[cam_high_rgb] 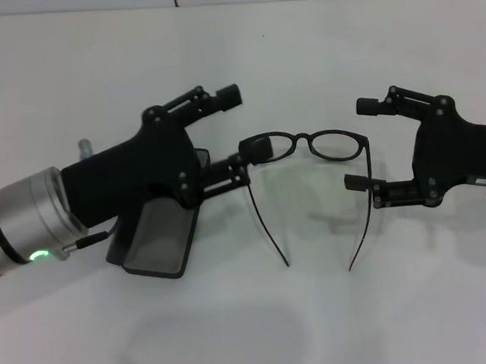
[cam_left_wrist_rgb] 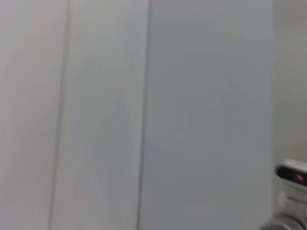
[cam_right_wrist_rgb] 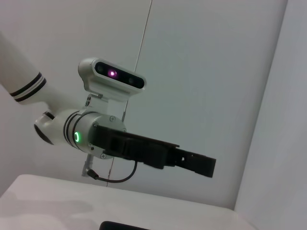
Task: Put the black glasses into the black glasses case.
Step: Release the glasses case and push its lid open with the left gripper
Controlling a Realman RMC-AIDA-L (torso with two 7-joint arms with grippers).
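The black glasses [cam_high_rgb: 312, 144] are in the middle of the white table [cam_high_rgb: 316, 39], lenses upright, both temple arms unfolded and pointing toward me. The black glasses case [cam_high_rgb: 156, 241] lies open to their left, grey lining up, partly hidden under my left arm. My left gripper [cam_high_rgb: 245, 122] is open above the case's far end. Its lower fingertip [cam_high_rgb: 257, 149] overlaps the left end of the frame; I cannot tell if they touch. My right gripper [cam_high_rgb: 360, 144] is open at the frame's right end, its lower fingertip [cam_high_rgb: 356, 182] beside the right temple arm.
A grey wall with panel seams runs behind the table's far edge. The right wrist view shows my left arm [cam_right_wrist_rgb: 72, 132] and its camera [cam_right_wrist_rgb: 112, 76] against the wall. The left wrist view shows only the wall and the right arm's camera [cam_left_wrist_rgb: 292, 173] at the picture's edge.
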